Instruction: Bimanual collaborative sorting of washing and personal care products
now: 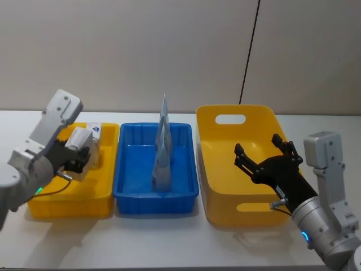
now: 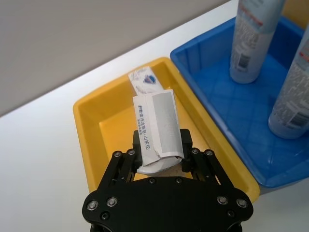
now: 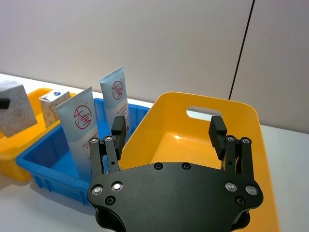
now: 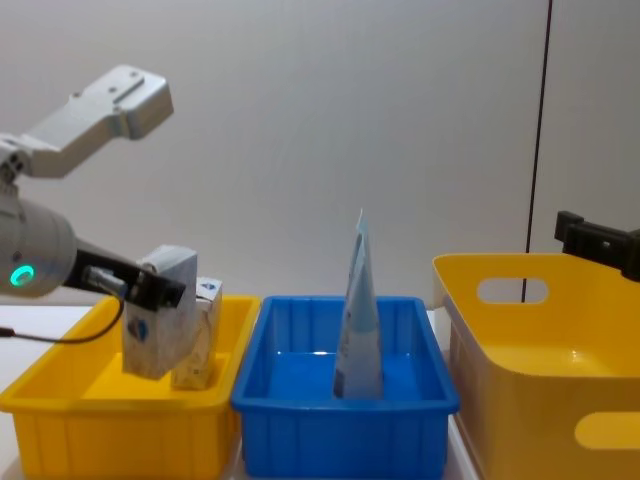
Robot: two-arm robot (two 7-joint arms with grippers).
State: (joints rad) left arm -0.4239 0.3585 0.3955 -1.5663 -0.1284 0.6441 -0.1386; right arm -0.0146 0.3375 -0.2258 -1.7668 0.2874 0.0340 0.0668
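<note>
White tabletop (image 1: pixel 141 237); left hand (image 2: pixel 159 145) clamps marbled box (image 2: pixel 157 125) beside another box (image 2: pixel 144 81), right hand (image 3: pixel 168 128) spread.

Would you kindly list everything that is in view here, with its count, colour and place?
marbled box: two, pale grey-white; one held over the left-hand bin, one standing inside it at its far end.
tube: two, light blue, upright in the middle bin.
small yellow bin: one, yellow, on the table's left.
blue bin: one, blue, in the middle.
large yellow bin: one, yellow, on the right.
table: one, white, under the bins.
cable: one, black, on the wall behind.
left gripper: black, shut on a marbled box.
right gripper: black, open, over the large yellow bin.
</note>
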